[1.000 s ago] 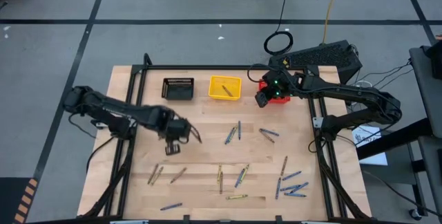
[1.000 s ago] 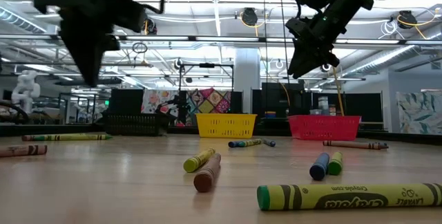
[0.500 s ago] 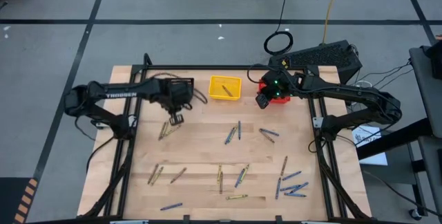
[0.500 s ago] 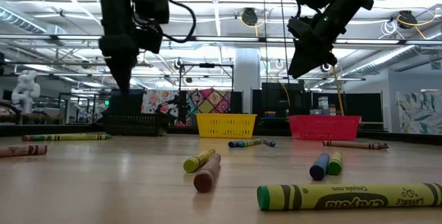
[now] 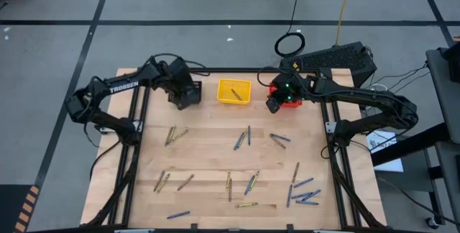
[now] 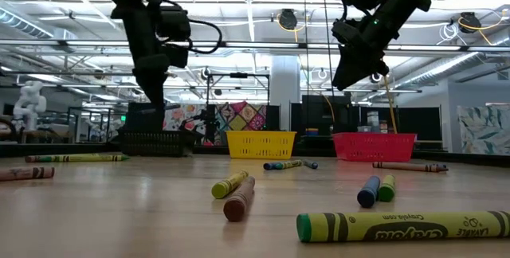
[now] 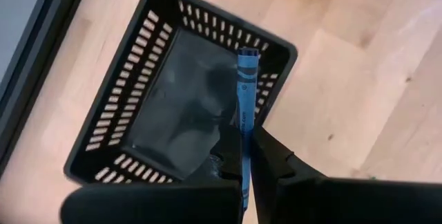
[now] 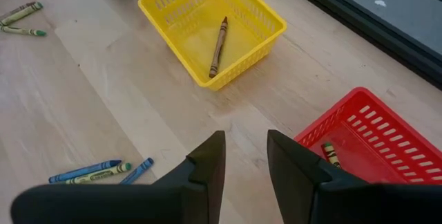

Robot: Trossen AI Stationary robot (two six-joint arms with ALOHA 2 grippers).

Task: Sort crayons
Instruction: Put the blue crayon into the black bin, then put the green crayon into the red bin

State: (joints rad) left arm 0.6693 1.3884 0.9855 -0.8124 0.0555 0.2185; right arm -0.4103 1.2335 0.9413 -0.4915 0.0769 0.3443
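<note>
Upper left: left gripper (image 7: 242, 156) clamps a blue crayon (image 7: 245, 86) upright over the black basket (image 7: 110, 117). Upper right: right gripper (image 8: 245, 156) parted, empty, above worktop (image 8: 83, 92) beside red basket (image 8: 387, 124). Loose crayons (image 5: 248, 184) lie lower centre.

Both arms are showing matte black, rounded link housings joined by thicker cylindrical joints. The left arm (image 5: 115, 89) is carrying white "TROSSEN" lettering along its forearm, with black cables looping loose beside its wrist. The right arm (image 5: 359, 100) is glowing with a small green light near its wrist. The fingers (image 8: 207, 162) are looking dark, flat and tapered.
</note>
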